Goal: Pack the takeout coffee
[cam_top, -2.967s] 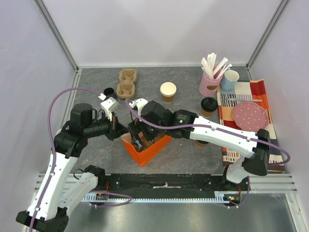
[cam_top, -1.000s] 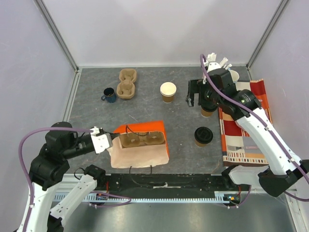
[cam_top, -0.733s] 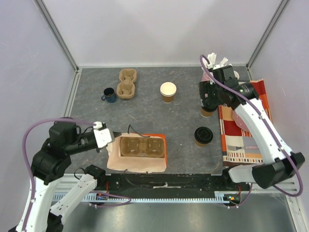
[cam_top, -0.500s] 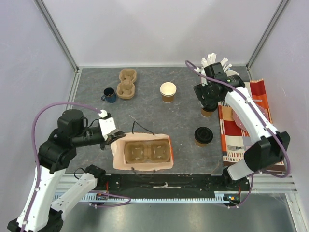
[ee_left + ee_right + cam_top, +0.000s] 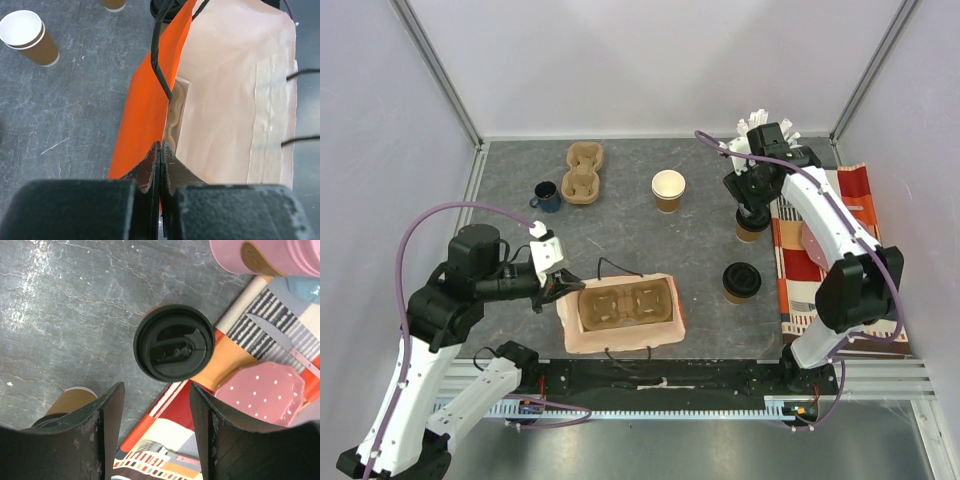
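Right now the left fingers (image 5: pixel 160 155) are pinched shut on the orange rim of the paper bag (image 5: pixel 570 325). The bag opens away from them, pale pink inside. A pulp cup carrier (image 5: pixel 625 305) with two wells sits in it, just beyond the fingertips.

The right fingers (image 5: pixel 156 385) stand apart and hold nothing. A lidded kraft cup (image 5: pixel 174 350) stands upright on the grey surface (image 5: pixel 620 230) just ahead of their tips, in line with the gap. Its round black lid faces up and hides the cup's brown wall from the wrist view.

The second lidded cup (image 5: pixel 741 281) stands nearer the arm's base, behind those fingers. Its brown wall shows under the same black lid.

Beyond the fingers a pink holder (image 5: pixel 753 178) carries white sticks (image 5: pixel 760 125). A lidless kraft cup (image 5: pixel 668 190), cream-white inside, stands off to their left.
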You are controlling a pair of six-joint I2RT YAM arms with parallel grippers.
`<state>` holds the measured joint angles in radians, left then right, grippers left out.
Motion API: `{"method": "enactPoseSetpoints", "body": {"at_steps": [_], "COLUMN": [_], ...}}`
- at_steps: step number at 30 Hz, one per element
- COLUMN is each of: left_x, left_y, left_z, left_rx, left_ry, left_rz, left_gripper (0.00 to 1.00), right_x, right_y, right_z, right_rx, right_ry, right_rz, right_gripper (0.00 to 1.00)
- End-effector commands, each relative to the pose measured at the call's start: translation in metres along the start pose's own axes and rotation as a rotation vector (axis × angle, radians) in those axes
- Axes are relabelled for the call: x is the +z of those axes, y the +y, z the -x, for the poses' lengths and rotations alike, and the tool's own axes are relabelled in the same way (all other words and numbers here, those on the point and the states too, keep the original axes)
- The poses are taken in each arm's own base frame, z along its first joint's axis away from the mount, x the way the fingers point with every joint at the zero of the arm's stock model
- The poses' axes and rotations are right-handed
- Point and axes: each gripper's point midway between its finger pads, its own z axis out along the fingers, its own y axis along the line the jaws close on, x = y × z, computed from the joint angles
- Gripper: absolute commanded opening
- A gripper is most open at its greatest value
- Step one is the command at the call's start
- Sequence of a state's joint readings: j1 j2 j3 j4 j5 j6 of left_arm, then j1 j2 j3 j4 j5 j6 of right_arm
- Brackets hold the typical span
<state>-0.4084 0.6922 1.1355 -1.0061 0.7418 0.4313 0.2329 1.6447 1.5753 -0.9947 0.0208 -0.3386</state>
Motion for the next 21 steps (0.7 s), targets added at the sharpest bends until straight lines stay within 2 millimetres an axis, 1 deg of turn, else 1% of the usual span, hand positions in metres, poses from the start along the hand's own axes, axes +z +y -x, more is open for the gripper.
{"method": "enactPoseSetpoints", "body": {"at_steps": [1, 3, 9, 11, 13, 17, 18, 21], "left_x": [0.001, 0.001, -0.001, -0.001, 0.000, 0.000, 0.001, 0.001], "left_y": [-0.006, -0.007, -0.007, -0.007, -0.007, -0.005, -0.005, -0.004], "left_z": [0.002, 0.000, -0.002, -0.002, -0.003, -0.003, -0.003, -0.003], "left_rx": [-0.034, -0.037, -0.027, -0.026, -0.023, -0.025, -0.025, -0.025], "left_ry": [-0.015, -0.010, -0.005, -0.004, -0.002, 0.001, 0.000, 0.001], "left_rz": [-0.030, -0.028, -0.020, -0.017, -0.021, -0.017, -0.018, -0.011], "left_gripper": [0.02, 0.02, 0.02, 0.02, 0.02, 0.02, 0.02, 0.02], "right_x": [0.020, 0.026, 0.042, 0.046, 0.049, 0.055, 0.057, 0.061], "right_y": [0.004, 0.004, 0.005, 0.006, 0.008, 0.014, 0.017, 0.016], "right_z": [0.020, 0.020, 0.009, 0.009, 0.008, -0.001, -0.006, -0.010], "right_rx": [-0.056, -0.053, -0.054, -0.056, -0.063, -0.075, -0.080, -0.088], "right_ry": [-0.046, -0.040, 0.006, 0.012, 0.017, 0.044, 0.058, 0.074], "right_rz": [0.048, 0.050, 0.042, 0.042, 0.046, 0.057, 0.064, 0.046], "right_gripper": [0.61, 0.59, 0.57, 0.53, 0.51, 0.48, 0.48, 0.48]}}
